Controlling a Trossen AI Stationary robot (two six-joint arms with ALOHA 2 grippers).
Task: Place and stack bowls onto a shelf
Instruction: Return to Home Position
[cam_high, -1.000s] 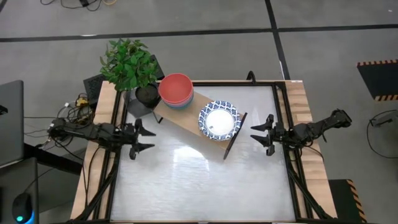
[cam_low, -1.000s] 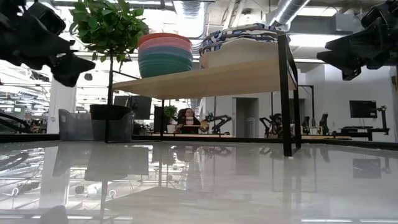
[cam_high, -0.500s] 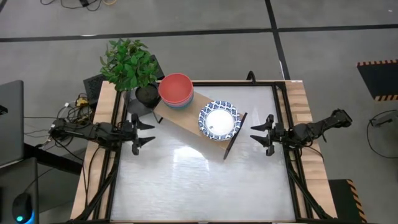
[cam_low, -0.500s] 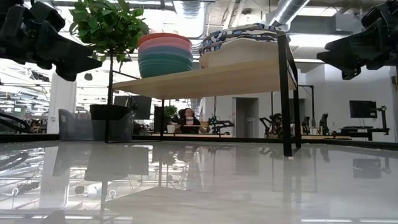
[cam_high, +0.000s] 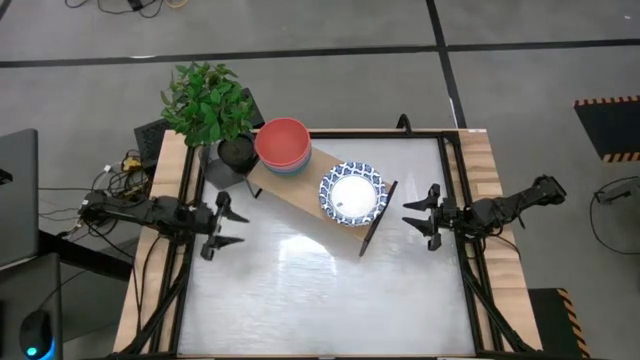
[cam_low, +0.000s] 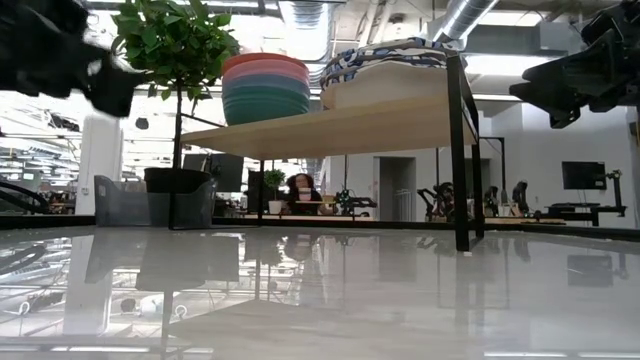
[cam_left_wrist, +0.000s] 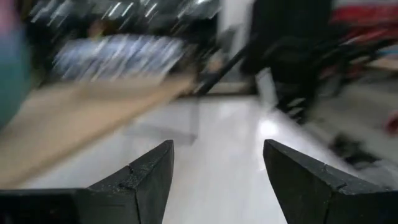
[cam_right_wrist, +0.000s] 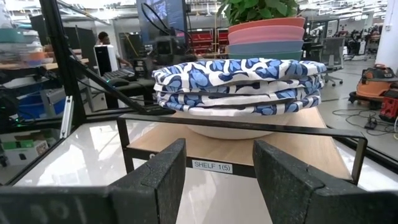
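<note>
Two stacks of bowls rest on the shelf (cam_high: 300, 195), a light plank running aslant across the table's far half. The plain stack (cam_high: 283, 145) has the red bowl on top, with pink, blue and green under it (cam_low: 265, 88). The white blue-patterned stack (cam_high: 351, 193) sits nearer the shelf's right end (cam_right_wrist: 239, 84). My left gripper (cam_high: 238, 226) hovers open left of the shelf, above the table (cam_left_wrist: 217, 168). My right gripper (cam_high: 408, 215) hovers open right of the shelf, facing the patterned stack (cam_right_wrist: 219, 180). Both are empty.
A potted plant (cam_high: 210, 105) in a black pot (cam_high: 237, 152) stands by the shelf's far left end. The shelf's dark right end support (cam_high: 377, 218) lies close to my right gripper. The white tabletop (cam_high: 320, 290) stretches toward the near edge. A person sits far behind (cam_low: 297, 190).
My left gripper has swung about in the air: first toward the far edge, then back toward the near edge, and it is blurred by motion now. It has stayed open. The right arm, the bowls and the shelf have kept still.
</note>
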